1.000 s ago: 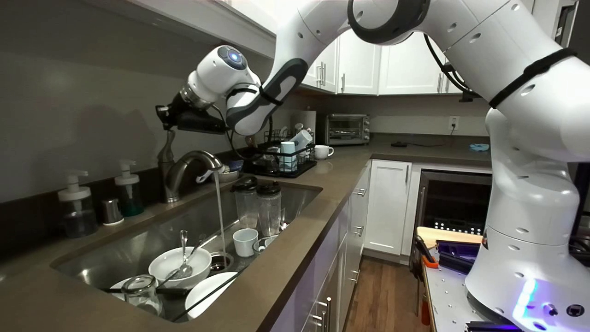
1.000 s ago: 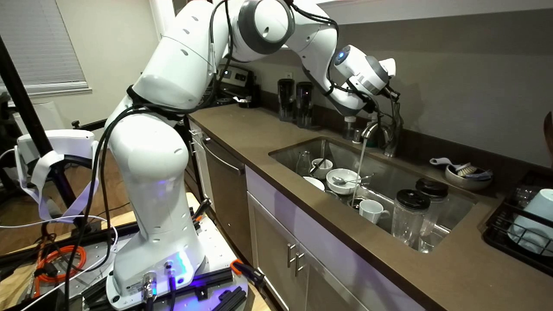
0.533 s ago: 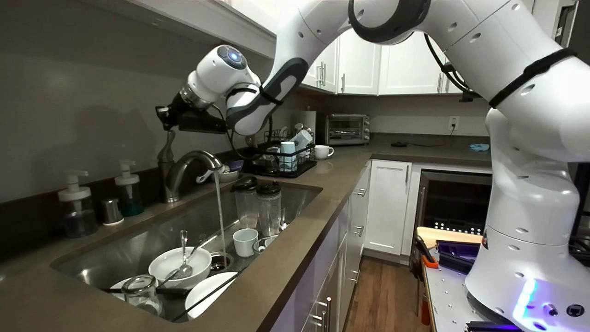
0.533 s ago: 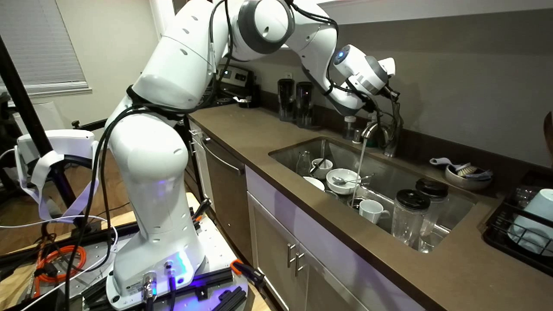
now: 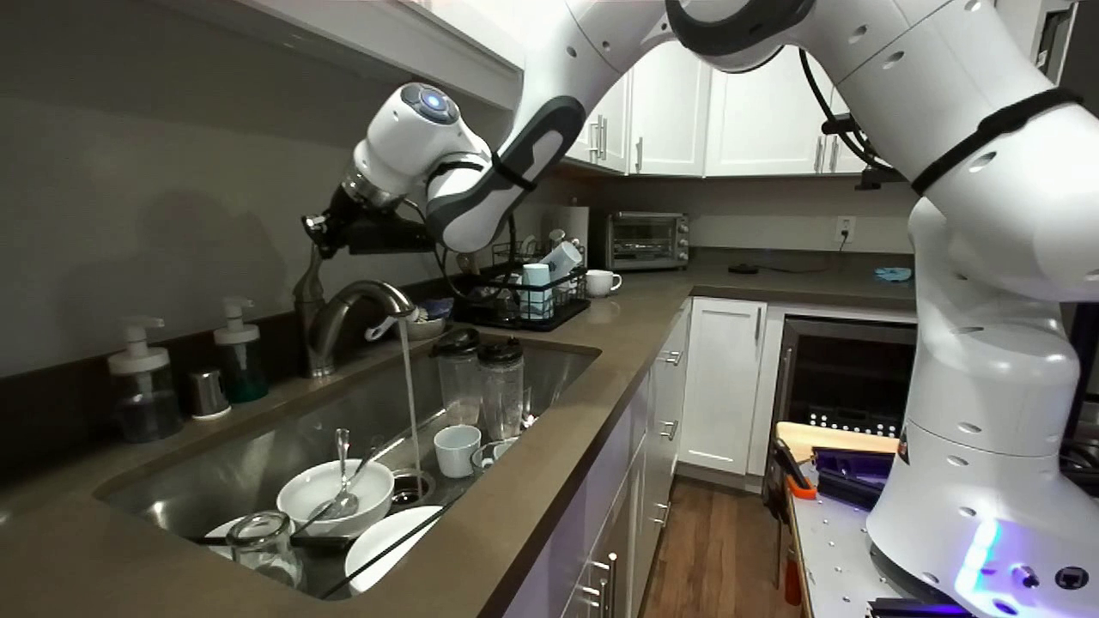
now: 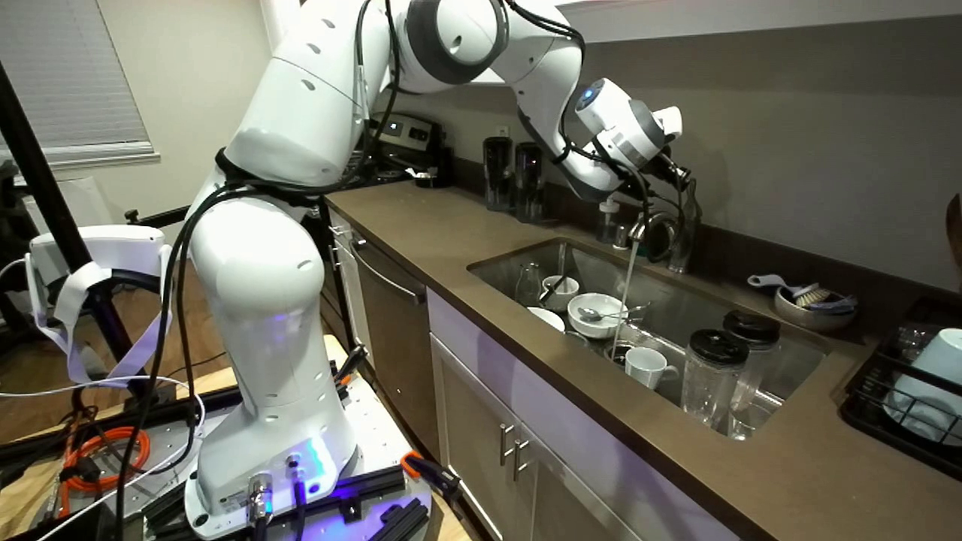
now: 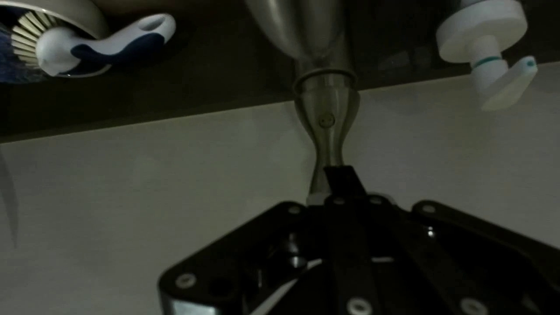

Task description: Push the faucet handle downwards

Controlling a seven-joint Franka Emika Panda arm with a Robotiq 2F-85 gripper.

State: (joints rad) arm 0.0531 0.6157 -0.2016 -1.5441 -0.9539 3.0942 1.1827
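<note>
The faucet handle (image 5: pixel 308 279) is a thin silvery-grey lever standing upright on the body of the arched faucet (image 5: pixel 352 305). It also shows in an exterior view (image 6: pixel 693 209) and in the wrist view (image 7: pixel 327 122). Water runs from the spout into the sink. My gripper (image 5: pixel 316 227) is at the handle's top end, and it also shows in an exterior view (image 6: pixel 682 177). In the wrist view the black fingertips (image 7: pixel 344 177) are together with nothing between them and overlap the handle's upper end. They hide part of its tip. Whether they touch it, I cannot tell.
The sink (image 6: pixel 789 361) holds bowls, a white mug (image 6: pixel 646 366) and lidded clear cups (image 6: pixel 710 368). Soap pump bottles (image 5: pixel 142 378) stand beside the faucet. A brush in a bowl (image 6: pixel 815 309) and a dish rack (image 5: pixel 549 313) are on the counter's other side. The wall is behind the faucet.
My gripper has moved slightly back from the wall and a little lower during the last half second. The handle looks about the same, and the water keeps running.
</note>
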